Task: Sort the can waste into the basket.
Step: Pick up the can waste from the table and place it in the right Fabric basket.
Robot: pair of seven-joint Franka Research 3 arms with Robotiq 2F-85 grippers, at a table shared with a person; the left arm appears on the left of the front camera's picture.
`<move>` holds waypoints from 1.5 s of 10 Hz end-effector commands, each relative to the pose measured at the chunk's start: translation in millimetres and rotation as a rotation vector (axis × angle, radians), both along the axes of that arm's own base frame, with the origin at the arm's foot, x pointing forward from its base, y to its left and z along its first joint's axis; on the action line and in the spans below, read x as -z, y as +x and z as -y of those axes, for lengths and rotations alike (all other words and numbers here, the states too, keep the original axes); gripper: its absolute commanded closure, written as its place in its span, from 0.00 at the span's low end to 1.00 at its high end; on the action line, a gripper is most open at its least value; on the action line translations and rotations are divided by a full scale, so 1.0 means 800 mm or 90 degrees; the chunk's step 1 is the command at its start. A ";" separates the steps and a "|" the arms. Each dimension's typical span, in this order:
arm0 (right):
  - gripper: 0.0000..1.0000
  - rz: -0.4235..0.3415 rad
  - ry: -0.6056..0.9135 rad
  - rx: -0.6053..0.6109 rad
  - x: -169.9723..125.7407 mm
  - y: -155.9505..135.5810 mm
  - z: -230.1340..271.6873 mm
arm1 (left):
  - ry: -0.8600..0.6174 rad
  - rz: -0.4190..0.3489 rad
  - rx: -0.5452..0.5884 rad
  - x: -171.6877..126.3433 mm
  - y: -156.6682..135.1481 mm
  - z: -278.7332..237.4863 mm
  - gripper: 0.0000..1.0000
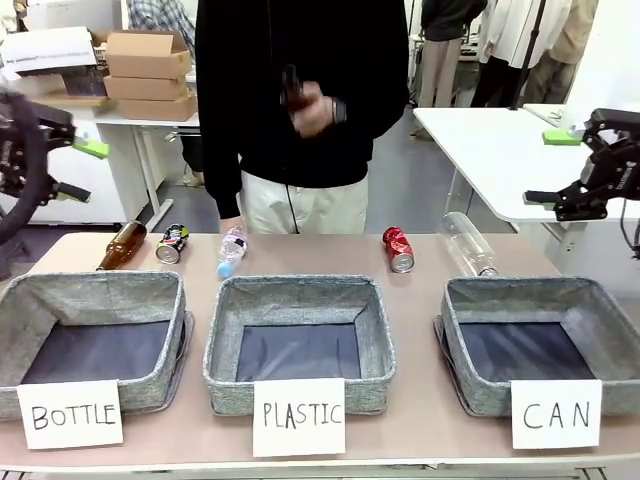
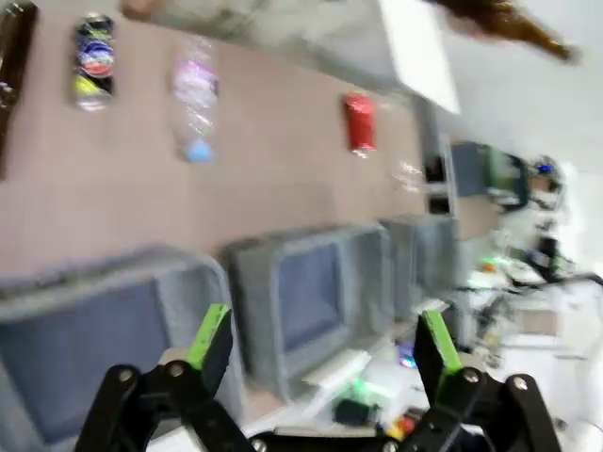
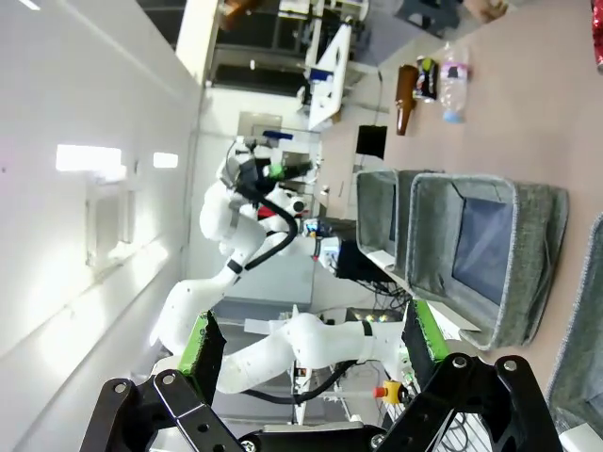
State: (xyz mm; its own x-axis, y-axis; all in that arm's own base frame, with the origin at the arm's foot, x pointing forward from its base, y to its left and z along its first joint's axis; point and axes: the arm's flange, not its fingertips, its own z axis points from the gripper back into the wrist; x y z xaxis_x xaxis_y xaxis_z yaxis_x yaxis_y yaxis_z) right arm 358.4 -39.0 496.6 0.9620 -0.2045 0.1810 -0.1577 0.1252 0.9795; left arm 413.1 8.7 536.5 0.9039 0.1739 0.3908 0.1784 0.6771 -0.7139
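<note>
A dented red can [image 1: 398,249] lies on the table's far side, behind the gap between the middle and right baskets. A dark can [image 1: 172,243] with coloured print lies at the far left, beside a brown bottle. The grey basket [image 1: 540,291] behind the "CAN" card [image 1: 556,413] stands at the front right. My left gripper [image 1: 85,170] hangs open, high off the table's left end. At the right end my right gripper [image 1: 545,205] is also raised and open. In the blurred left wrist view the fingers [image 2: 325,344] are spread above the baskets, with the red can [image 2: 359,122] and dark can [image 2: 92,61] far off.
Baskets carded "BOTTLE" [image 1: 95,290] and "PLASTIC" [image 1: 298,290] stand left and middle. A brown bottle [image 1: 122,245] and two clear plastic bottles [image 1: 232,250] [image 1: 467,243] lie along the far edge. A person in black stands behind the table with a brown bottle [image 1: 292,92] in hand.
</note>
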 end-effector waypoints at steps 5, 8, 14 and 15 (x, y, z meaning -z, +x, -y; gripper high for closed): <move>0.00 0.022 0.012 -0.001 -0.001 0.004 -0.001 | 0.002 -0.019 0.048 -0.011 0.036 -0.006 0.00; 0.00 0.022 0.012 -0.001 -0.001 0.004 -0.001 | -0.018 0.156 -0.101 -0.130 -0.171 -0.148 0.00; 0.00 0.022 0.012 -0.001 -0.001 0.004 -0.001 | -0.052 0.191 -0.168 -0.159 -0.241 -0.194 0.00; 0.00 0.022 0.012 -0.001 -0.001 0.004 -0.001 | -0.052 0.191 -0.168 -0.159 -0.241 -0.194 0.00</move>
State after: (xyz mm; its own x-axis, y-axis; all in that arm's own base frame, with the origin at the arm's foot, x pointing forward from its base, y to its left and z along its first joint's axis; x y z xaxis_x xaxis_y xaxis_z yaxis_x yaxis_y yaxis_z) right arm 359.0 -39.3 496.1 0.9619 -0.2040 0.1823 -0.1587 0.1266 0.9792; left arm 217.7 159.1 663.7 0.6854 0.4259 0.5906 0.1974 0.6720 -0.7137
